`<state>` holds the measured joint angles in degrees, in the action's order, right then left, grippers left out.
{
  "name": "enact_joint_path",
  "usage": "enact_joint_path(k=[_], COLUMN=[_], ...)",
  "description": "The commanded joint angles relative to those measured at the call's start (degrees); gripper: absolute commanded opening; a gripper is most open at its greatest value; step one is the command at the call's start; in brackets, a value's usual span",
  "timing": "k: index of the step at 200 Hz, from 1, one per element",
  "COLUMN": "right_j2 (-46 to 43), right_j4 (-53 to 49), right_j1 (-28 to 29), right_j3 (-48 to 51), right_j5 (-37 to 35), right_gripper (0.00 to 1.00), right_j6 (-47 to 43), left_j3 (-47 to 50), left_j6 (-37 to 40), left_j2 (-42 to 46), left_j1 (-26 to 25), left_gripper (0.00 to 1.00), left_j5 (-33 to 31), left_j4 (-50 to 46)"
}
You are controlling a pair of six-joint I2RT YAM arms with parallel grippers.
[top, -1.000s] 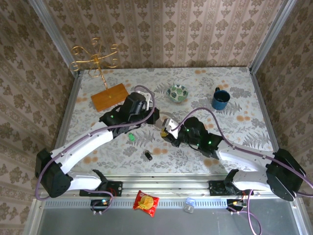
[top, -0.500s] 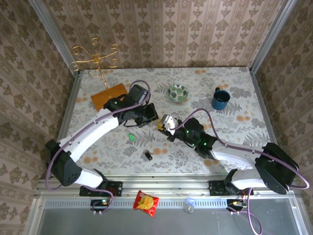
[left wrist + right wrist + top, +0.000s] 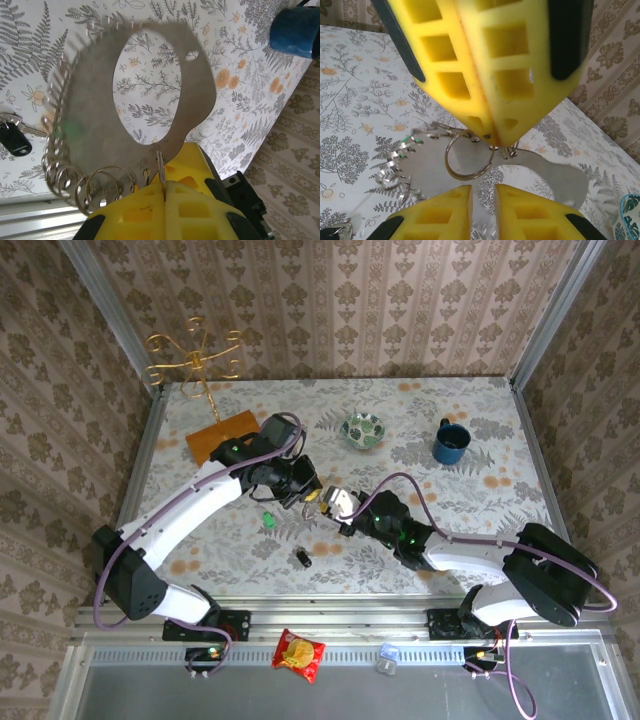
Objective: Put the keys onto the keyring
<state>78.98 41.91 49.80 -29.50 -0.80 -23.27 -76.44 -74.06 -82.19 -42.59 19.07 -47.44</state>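
Now the left gripper (image 3: 162, 187) is clamping its yellow fingers shut on the edge of the keyring (image 3: 90, 115), a flat grey metal plate with an oval hole and a fringe of small wire split rings. It is holding the plate up off the fern-patterned table (image 3: 480, 500). Facing it, the right gripper (image 3: 483, 192) is hovering just beneath one of those split rings (image 3: 470, 177), jaws parted a little with nothing visibly between them.

Neither key is being carried. The tiny green-headed key (image 3: 268, 521) is lying on the table beside the left arm. The tiny black-headed key (image 3: 302, 557) is resting nearer the bases, and both are sitting apart from the keyring.

So, as I'm reading it, this is the set-up step: presenting the keyring and working at a split ring, with no key on yet. The next move, I'd judge, is calling for a fine pinch. That means either prising that ring open or going down for a key and feeding its hole onto the wire.
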Motion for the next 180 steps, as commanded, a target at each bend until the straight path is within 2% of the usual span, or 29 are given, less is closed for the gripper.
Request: enact_joint_path(k=[1, 180], right_j2=[0.3, 3.0], right_j4=[6.1, 11.8], right_j1=[0.4, 0.4], right_j3=[0.6, -0.3], right_j5=[-2.4, -0.3], right_gripper=[0.21, 0.19], right_j6=[-1.1, -0.9], left_j3=[-1.0, 0.5], left_j6=[-3.6, -6.8], left_j2=[-0.1, 0.4], left_j1=[0.6, 0.6], left_gripper=[0.0, 0.0], left_j5=[2.2, 5.5], left_j4=[-0.8, -0.5])
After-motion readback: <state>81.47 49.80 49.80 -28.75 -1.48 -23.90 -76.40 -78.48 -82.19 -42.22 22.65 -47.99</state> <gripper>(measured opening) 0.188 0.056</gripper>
